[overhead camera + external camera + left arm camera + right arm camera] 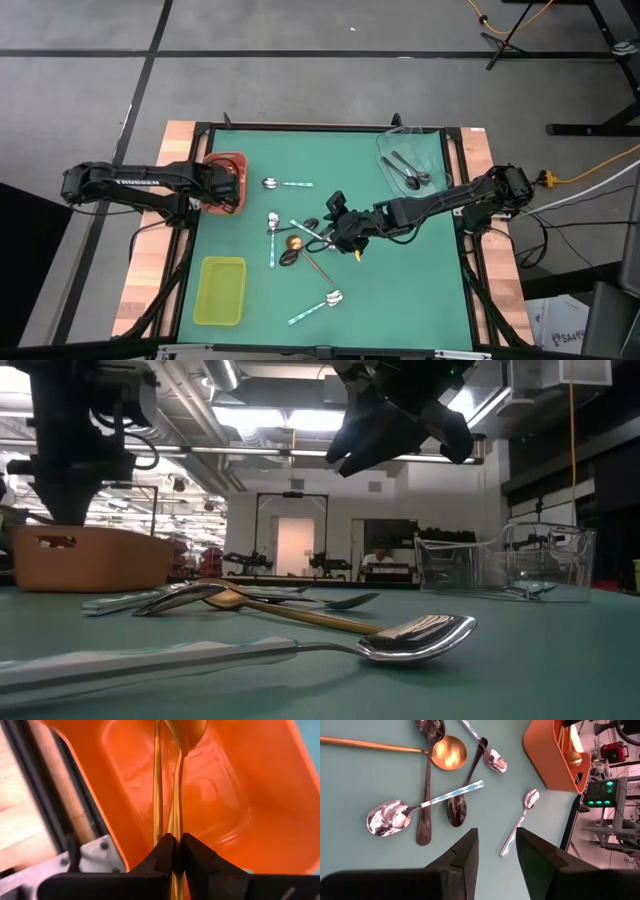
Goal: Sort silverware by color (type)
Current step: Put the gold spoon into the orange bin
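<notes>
My left gripper (175,851) hangs over the red tray (228,182) at the table's left, shut on a gold spoon (184,735). A second thin gold handle (157,780) runs beside that spoon inside the tray. My right gripper (495,852) hovers open above the table's middle (338,226), with nothing between its fingers. Under it lie loose spoons flat on the mat: a gold one (447,752), dark ones (426,795), and mint-handled ones (395,815) (520,820). Another mint-handled spoon (320,305) lies nearer the front edge. My left gripper pinches the gold spoon's thin handle (176,840) between its two fingers. The fingers point steeply down into the red tray and lie along the spoon. The spoon hangs ahead of the fingertips, bowl end lowest, within the tray's walls; whether the bowl touches the floor I cannot tell.
A clear tray (412,160) at the back right holds dark spoons. A yellow-green tray (222,290) sits at the front left. One mint-handled spoon (285,183) lies just right of the red tray. Bare mat shows at the front right.
</notes>
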You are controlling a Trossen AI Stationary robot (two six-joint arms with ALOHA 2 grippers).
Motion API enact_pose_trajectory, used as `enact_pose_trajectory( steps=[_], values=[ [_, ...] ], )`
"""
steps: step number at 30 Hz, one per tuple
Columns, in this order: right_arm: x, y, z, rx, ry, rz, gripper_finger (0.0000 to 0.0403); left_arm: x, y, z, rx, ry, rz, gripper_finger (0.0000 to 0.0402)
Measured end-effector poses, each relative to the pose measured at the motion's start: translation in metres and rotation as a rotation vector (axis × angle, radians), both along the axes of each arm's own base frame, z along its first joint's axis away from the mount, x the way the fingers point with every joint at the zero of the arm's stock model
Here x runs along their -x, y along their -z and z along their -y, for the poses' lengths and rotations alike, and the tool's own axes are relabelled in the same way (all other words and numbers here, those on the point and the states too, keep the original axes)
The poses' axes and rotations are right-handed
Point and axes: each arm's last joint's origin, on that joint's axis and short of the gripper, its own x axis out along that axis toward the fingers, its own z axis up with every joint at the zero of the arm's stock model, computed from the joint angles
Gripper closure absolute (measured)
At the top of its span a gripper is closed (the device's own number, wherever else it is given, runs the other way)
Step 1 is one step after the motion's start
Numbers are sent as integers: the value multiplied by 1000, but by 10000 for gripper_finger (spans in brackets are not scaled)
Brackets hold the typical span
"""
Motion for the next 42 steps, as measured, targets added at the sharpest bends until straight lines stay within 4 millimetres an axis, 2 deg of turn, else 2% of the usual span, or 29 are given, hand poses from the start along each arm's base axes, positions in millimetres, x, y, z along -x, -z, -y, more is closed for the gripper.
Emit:
enact_pose_trajectory(
  steps=[6,17,29,42],
  values=[
    [0,0,0,0,0,4,279,-5,10,-1,-37,2,57,378],
    [0,0,0,0,-1,4,279,-4,12,-1,-41,2,54,379],
    [0,0,0,0,-1,3,279,-11,-7,-3,-61,0,110,380],
    [0,0,0,-18,17,9,279,-13,-8,-6,-175,-14,118,377]
  ],
)
